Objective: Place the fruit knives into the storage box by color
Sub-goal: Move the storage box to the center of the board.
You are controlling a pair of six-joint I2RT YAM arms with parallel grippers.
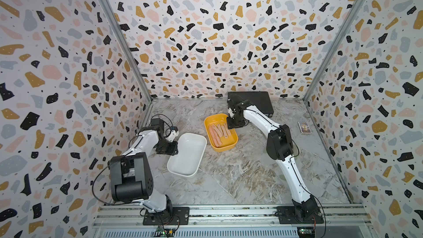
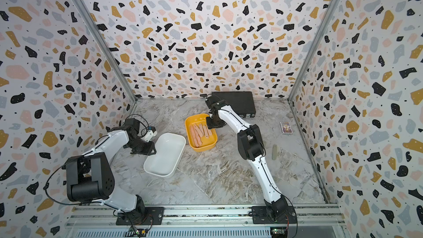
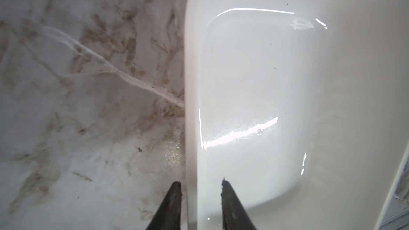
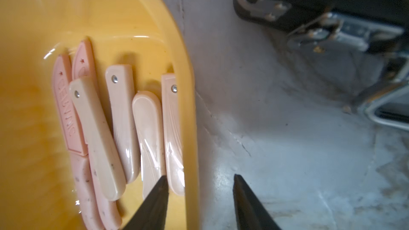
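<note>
Marble-patterned table (image 1: 240,179) carrying two tubs, a case, a card box and one loose knife.

A white tub (image 1: 185,156) lies left of the middle, set on a diagonal. A mustard-yellow tub (image 1: 223,149) sits just beside its far right corner, nearer the back edge; whether the two touch cannot be told. A black briefcase (image 1: 258,101) lies flat against the back edge, right of centre. A small printed card box (image 1: 303,128) lies close to the right edge, well apart from the tubs. In a top view a sage-green fruit knife (image 2: 274,152) lies flat on the bare marble between the yellow tub and the right edge, nearer the front than the card box.
</note>
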